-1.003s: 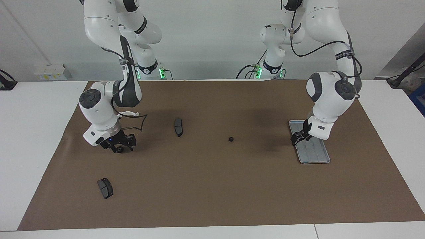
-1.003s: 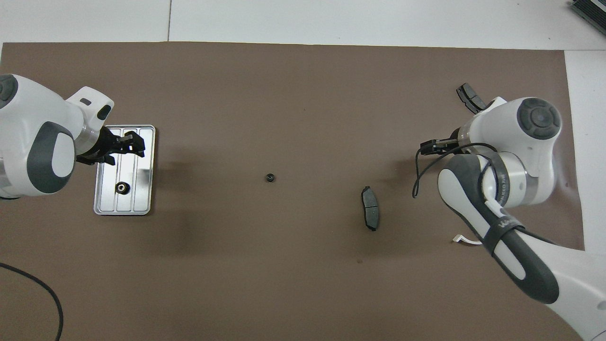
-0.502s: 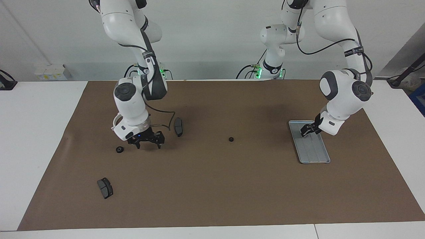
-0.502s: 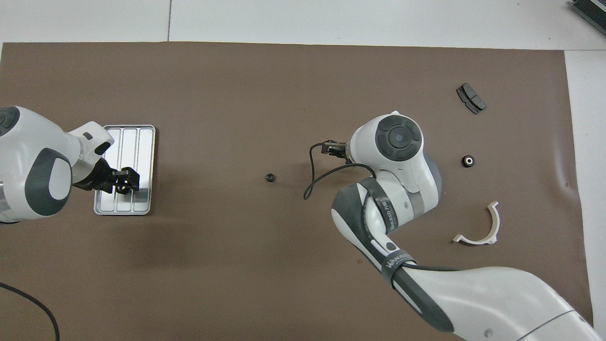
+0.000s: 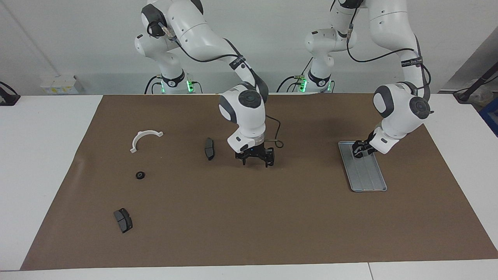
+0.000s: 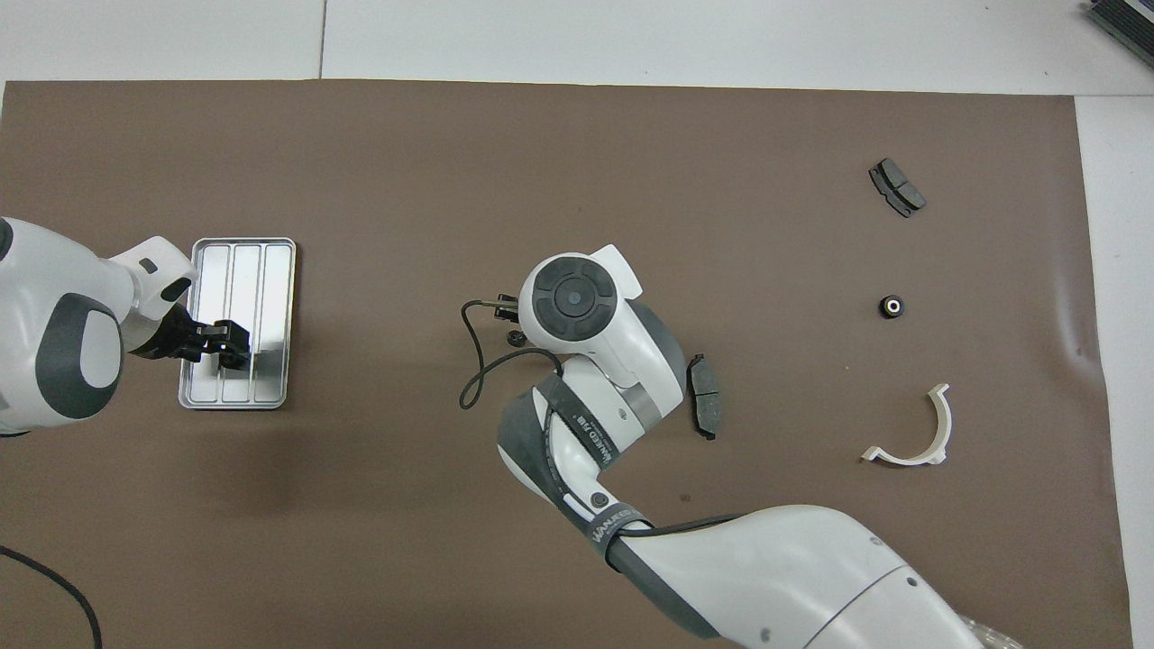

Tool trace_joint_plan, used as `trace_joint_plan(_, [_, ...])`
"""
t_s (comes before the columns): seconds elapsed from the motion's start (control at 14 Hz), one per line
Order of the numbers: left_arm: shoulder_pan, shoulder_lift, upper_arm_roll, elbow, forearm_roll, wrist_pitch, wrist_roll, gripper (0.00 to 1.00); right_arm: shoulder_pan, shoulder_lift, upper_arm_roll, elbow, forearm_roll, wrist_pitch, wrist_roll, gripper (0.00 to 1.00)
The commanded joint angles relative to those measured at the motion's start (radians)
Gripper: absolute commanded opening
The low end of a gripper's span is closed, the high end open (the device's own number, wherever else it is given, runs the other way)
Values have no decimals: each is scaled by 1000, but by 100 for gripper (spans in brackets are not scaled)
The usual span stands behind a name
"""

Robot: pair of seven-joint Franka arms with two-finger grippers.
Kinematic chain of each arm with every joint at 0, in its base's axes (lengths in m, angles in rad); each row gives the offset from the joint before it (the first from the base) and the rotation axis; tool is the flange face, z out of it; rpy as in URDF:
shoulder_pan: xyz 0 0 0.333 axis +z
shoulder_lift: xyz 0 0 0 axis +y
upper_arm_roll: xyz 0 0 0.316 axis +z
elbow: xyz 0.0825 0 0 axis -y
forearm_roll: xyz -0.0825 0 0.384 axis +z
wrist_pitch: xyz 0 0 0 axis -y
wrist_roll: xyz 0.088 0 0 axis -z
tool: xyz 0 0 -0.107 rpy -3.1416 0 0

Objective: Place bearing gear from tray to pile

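The silver tray (image 5: 370, 179) (image 6: 261, 270) lies toward the left arm's end of the table. My left gripper (image 5: 358, 151) (image 6: 224, 347) is low over the tray's end nearer the robots and covers whatever lies under it. A black bearing gear (image 5: 140, 175) (image 6: 892, 306) rests in the pile, between the white half-ring bracket (image 5: 146, 138) (image 6: 911, 433) and a dark brake pad (image 5: 123, 220) (image 6: 897, 187). My right gripper (image 5: 256, 160) hangs open at mid-table, low over a second small gear (image 6: 516, 340). Another brake pad (image 5: 209, 148) (image 6: 704, 407) lies beside that gripper.
Brown paper (image 5: 249, 233) covers the table's working area, with bare white table around it. The right arm's forearm (image 6: 766, 559) stretches from the robots' edge to mid-table. A loose black cable (image 6: 473, 379) hangs off its wrist.
The right gripper let go of a gear near the bracket and swung to mid-table over the other gear. The left gripper slid along the tray toward the robots, onto the spot where a gear lay.
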Motion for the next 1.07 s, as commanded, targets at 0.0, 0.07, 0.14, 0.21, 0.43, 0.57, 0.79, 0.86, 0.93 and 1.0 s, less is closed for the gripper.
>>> trace_joint_plan(0.0, [7, 3, -9, -33, -5, 61, -1, 68, 18, 46, -4, 74, -7, -39, 18, 76])
trace_joint_plan(0.07, [1, 3, -7, -37, -5, 69, -4, 67, 40, 54, -4, 80, -11, -39, 18, 72])
trace_joint_plan(0.14, [-2, 3, -9, -37, -5, 71, -14, 65, 47, 55, -3, 80, -17, -37, 18, 68])
trace_joint_plan(0.21, [-2, 4, -9, -37, -5, 78, -22, 62, 47, 59, -4, 80, -19, -36, 18, 64])
trace_joint_plan(0.43, [-4, 9, -9, -39, -5, 83, -22, 52, 59, 83, -4, 94, -31, -32, 18, 59])
trace_joint_plan(0.57, [-6, 9, -9, -40, -5, 82, -21, 42, 59, 83, -3, 94, -39, -32, 18, 48])
trace_joint_plan(0.79, [-7, 9, -9, -40, -5, 78, -16, 24, 59, 88, -4, 97, -43, -19, 18, 38])
trace_joint_plan(0.86, [-7, 9, -7, -39, -5, 78, -15, 20, 59, 88, -4, 97, -56, -19, 18, 31])
trace_joint_plan(0.93, [-7, 10, -9, -31, -3, 78, -16, 16, 59, 88, -4, 97, -59, -22, 18, 17])
trace_joint_plan(1.0, [-9, 15, -7, -24, -3, 75, -19, 13, 59, 86, -4, 99, -60, -31, 20, 1])
